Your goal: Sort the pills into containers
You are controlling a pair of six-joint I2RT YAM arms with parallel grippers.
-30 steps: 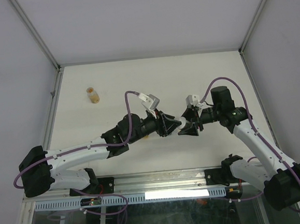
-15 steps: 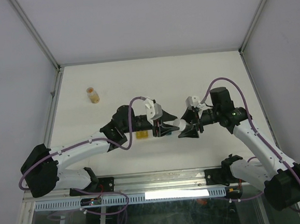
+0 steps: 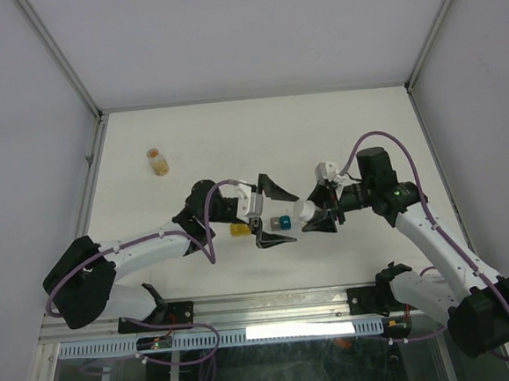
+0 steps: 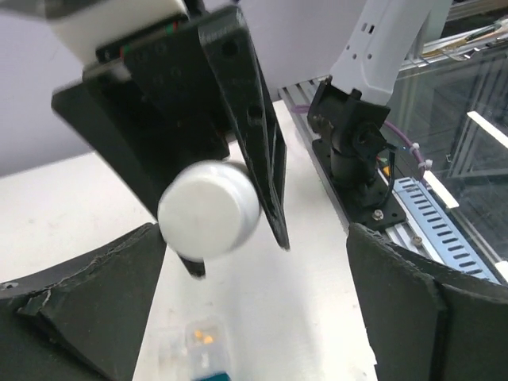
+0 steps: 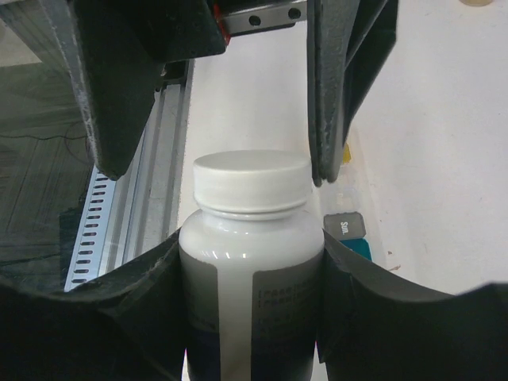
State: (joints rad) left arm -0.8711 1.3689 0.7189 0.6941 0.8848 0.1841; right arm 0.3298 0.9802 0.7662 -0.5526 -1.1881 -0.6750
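Top external view: the right gripper (image 3: 313,212) is clamped on a white bottle (image 3: 307,211), held off the table (image 3: 338,131) with its cap pointing toward the left arm. The left gripper (image 3: 292,216) faces it with fingers spread wide, one either side of the cap end and not touching it. The containers (image 3: 279,223) lie on the table just below the two grippers, with the yellow compartment at the left end and the teal one near the bottle. A small amber bottle (image 3: 157,161) stands well apart at the far left.

Left wrist view: the cap (image 4: 209,208) is seated on the bottle. The left fingers (image 4: 103,286) stand far apart, with nothing between them. A stretch of the strip shows below. Orange pills appear in one clear compartment.

Right wrist view: the right fingers (image 5: 151,278) press both sides of the bottle body. The cap is closed. Beside it, one compartment lid and the teal compartment are visible.

Assessment: the task is at a late stage. The bottle is picked up and presented, and has already been opened and closed again. Pills are seen out of the bottle. Putting the bottle down and closing the compartment remain.
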